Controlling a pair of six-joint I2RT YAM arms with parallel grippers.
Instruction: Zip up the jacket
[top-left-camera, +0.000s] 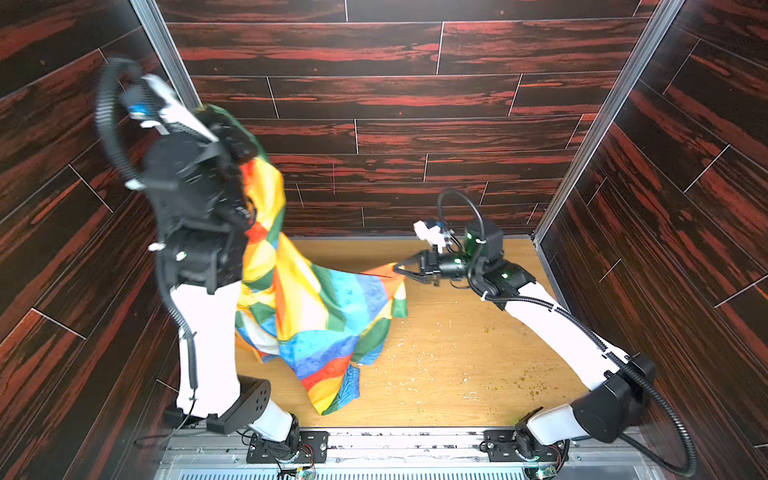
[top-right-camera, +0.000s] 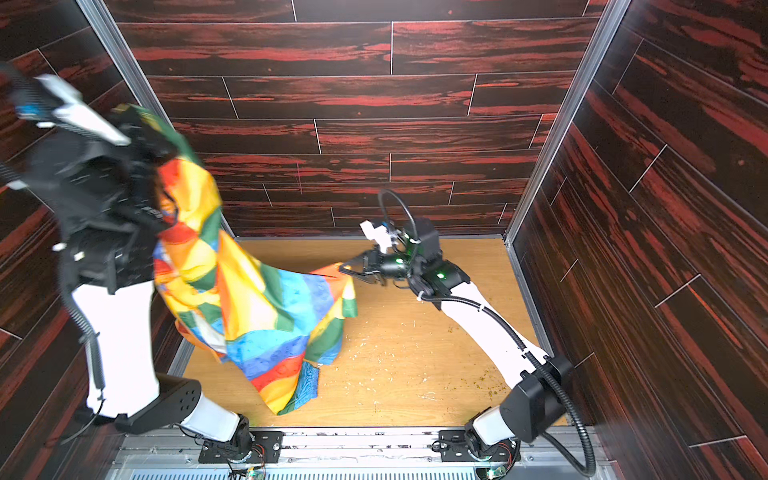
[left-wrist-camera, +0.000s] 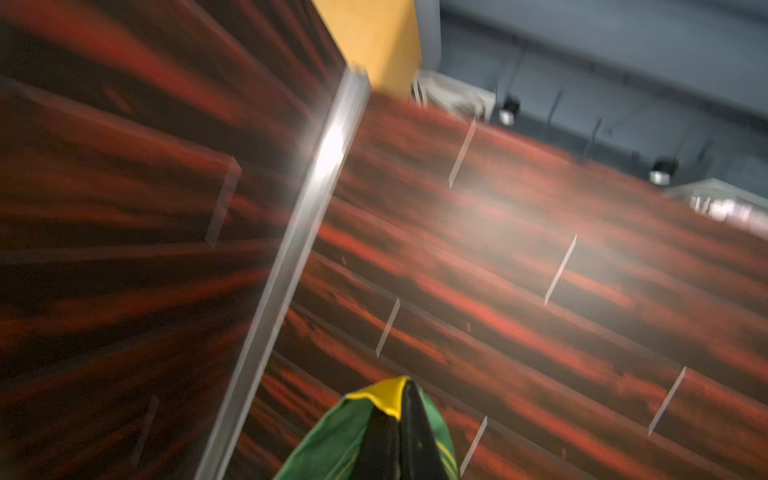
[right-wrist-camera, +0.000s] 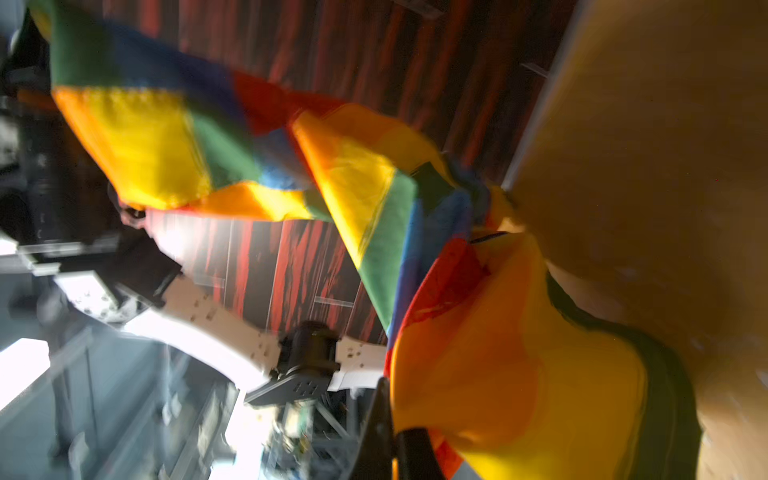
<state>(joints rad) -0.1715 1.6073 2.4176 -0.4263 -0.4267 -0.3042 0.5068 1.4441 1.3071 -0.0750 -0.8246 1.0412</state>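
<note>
The jacket (top-left-camera: 316, 299) (top-right-camera: 257, 299), shiny patchwork of red, orange, yellow, green and blue, hangs stretched between my two grippers, its lower folds resting on the table. My left gripper (top-left-camera: 226, 129) (top-right-camera: 143, 133) is raised high at the left, shut on a green and yellow edge of the fabric (left-wrist-camera: 332, 436); its jaws (left-wrist-camera: 399, 419) are pressed together. My right gripper (top-left-camera: 400, 269) (top-right-camera: 345, 269) is well above the table, near the middle, shut on an orange corner (right-wrist-camera: 478, 374). The zipper is not visible.
The wooden table (top-left-camera: 457, 353) carries scattered crumbs to the right of the jacket. Dark red wood-pattern walls (top-left-camera: 395, 104) enclose the back and both sides, with metal corner posts (left-wrist-camera: 291, 257). The left arm's base (top-left-camera: 245, 403) stands at the front left.
</note>
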